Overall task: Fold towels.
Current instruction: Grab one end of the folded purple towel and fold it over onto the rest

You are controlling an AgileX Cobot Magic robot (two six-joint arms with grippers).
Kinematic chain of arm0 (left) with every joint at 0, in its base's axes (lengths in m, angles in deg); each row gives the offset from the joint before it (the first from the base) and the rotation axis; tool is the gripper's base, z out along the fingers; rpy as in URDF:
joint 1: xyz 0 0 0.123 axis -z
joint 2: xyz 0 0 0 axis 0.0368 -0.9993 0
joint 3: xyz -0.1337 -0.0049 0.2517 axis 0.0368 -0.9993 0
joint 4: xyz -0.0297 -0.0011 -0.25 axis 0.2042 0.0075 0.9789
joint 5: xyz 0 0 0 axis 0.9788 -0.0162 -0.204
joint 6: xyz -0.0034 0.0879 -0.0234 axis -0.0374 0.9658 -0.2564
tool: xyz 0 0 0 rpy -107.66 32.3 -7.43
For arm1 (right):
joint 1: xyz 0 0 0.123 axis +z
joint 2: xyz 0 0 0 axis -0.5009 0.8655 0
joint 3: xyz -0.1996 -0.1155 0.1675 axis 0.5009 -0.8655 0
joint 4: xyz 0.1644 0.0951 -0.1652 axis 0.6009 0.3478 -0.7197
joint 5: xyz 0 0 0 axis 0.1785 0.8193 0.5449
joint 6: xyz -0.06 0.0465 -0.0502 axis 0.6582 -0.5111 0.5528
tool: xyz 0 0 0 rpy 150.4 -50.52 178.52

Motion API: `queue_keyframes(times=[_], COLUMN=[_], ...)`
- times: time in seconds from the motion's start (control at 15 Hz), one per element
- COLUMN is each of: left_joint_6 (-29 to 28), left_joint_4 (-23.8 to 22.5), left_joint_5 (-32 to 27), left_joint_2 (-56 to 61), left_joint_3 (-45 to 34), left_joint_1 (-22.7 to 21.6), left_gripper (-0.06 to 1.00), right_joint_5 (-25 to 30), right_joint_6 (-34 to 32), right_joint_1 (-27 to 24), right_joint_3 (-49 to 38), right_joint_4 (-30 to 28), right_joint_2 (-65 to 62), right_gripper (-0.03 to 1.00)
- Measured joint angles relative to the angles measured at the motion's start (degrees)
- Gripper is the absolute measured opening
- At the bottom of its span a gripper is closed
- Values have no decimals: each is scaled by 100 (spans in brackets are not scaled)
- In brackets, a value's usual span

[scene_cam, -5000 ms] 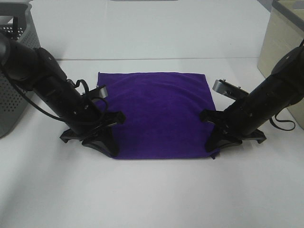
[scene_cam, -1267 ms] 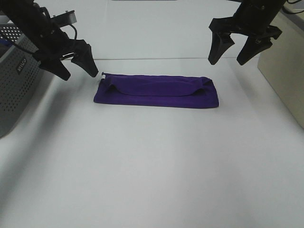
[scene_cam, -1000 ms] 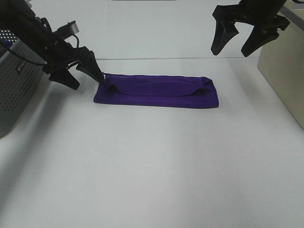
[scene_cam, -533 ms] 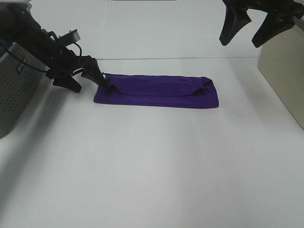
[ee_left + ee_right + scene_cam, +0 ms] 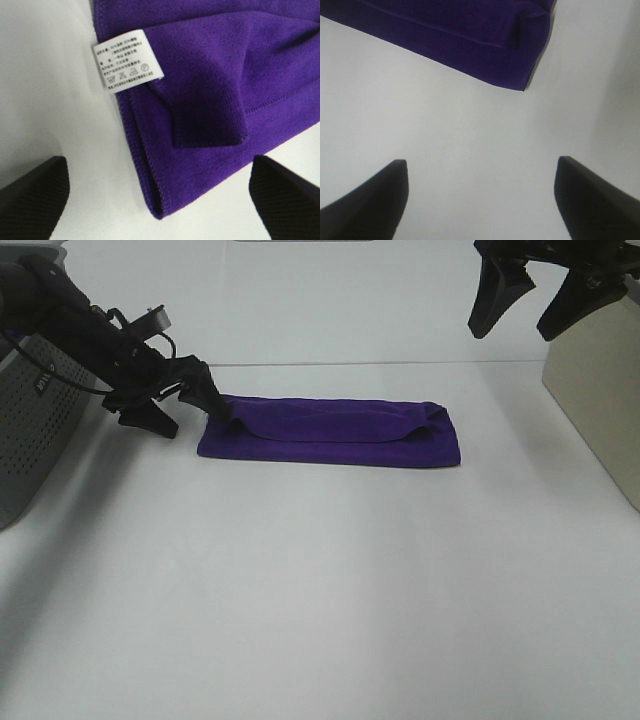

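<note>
- The towel (image 5: 330, 430) lies folded in a long strip near the far edge of the desk (image 5: 330, 590), care tag (image 5: 127, 60) at its left end.
- The left claw (image 5: 190, 415) straddles that end, jaws wide, gripping nothing. If it closes too shallow, we reckon only the loose top flap lifts and the fold comes undone.
- The right claw (image 5: 515, 333) hangs high over the far right corner, spread and empty. With that end unpinned, the strip may drag.

bright, even light | soft shadows | wrist views slightly blurred

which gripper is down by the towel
The left gripper, open at the end of the towel with the white tag; the right gripper hangs high, away from it.
</note>
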Motion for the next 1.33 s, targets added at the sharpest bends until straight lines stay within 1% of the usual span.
queue_keyframes(times=[0.2,0.33,0.53,0.67,0.73,0.8,0.87,0.93,1.0,1.13,1.2,1.27,1.33], left_joint_6=[0,-6,-63,-350,-710,-865,-934,-945,-928,-922,-922,-928,-957], left_joint_4=[80,298,504,567,435,241,80,-11,-52,-92,-264,-579,-1008], left_joint_5=[0,17,29,29,29,52,69,86,63,-23,-155,-304,-447], left_joint_2=[-23,-69,-241,-470,-584,-625,-670,-688,-693,-693,-647,-561,-435], left_joint_3=[11,11,201,579,785,865,911,934,934,940,940,940,934], left_joint_1=[0,29,298,573,647,647,642,636,636,636,636,647,653], left_gripper=[89,84,80,77,71,58,29,21,3,2,2,2,2], right_joint_5=[0,0,0,0,0,0,0,0,6,6,6,6,6], right_joint_6=[0,0,0,0,0,0,0,0,0,0,0,0,0], right_joint_1=[0,0,0,0,0,0,0,0,0,0,0,0,0], right_joint_3=[0,0,0,0,0,0,0,0,0,-6,-6,-6,-6], right_joint_4=[0,92,338,384,447,470,481,481,487,487,504,533,556], right_joint_2=[0,0,0,0,-23,-57,-109,-132,-149,-172,-241,-315,-430], right_gripper=[79,79,79,79,79,79,79,79,79,79,79,79,79])
